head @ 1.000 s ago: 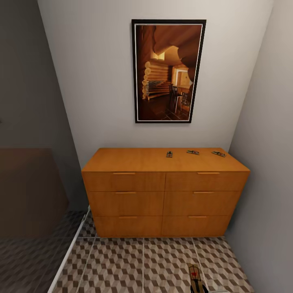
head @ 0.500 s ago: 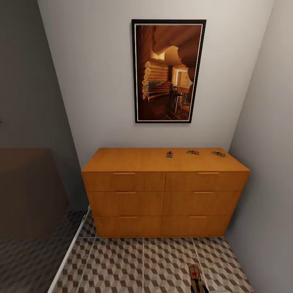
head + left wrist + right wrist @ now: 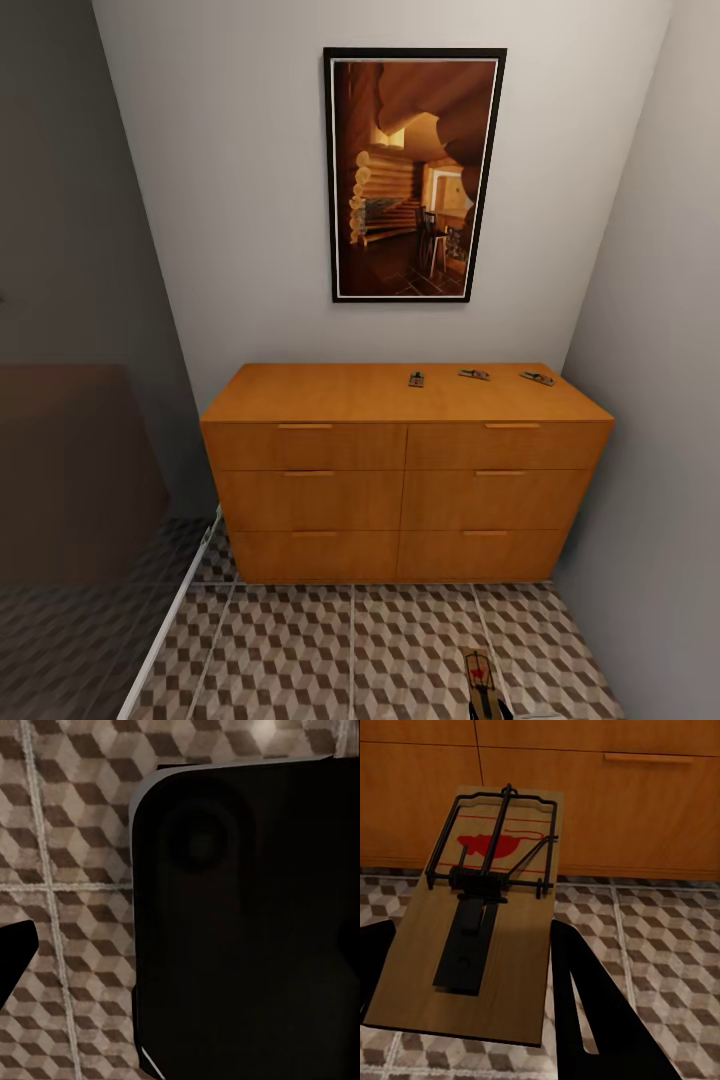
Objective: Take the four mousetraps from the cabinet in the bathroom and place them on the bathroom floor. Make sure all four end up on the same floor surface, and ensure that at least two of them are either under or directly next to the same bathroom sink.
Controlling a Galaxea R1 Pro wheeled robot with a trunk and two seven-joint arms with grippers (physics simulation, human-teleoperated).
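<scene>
The orange-brown cabinet [image 3: 400, 470] stands against the far wall, with three mousetraps [image 3: 416, 379] [image 3: 474, 375] [image 3: 537, 378] lying on the right half of its top. A further mousetrap [image 3: 487, 922] hangs tilted above the bathroom floor [image 3: 660, 945], in front of the cabinet's lower drawers [image 3: 607, 802]. My right gripper [image 3: 471, 934] is shut on it, one finger at each long side. The same trap [image 3: 482, 680] shows low in the head view. A dark fingertip [image 3: 13, 952] of my left gripper hangs over the tiles [image 3: 75, 832]. The sink is out of view.
A framed picture [image 3: 414, 175] hangs above the cabinet. A grey wall [image 3: 650, 450] closes in on the right. A dark glass panel [image 3: 80, 500] with a white floor rail [image 3: 165, 640] runs along the left. A large black body [image 3: 247, 922] blocks much of the left wrist view.
</scene>
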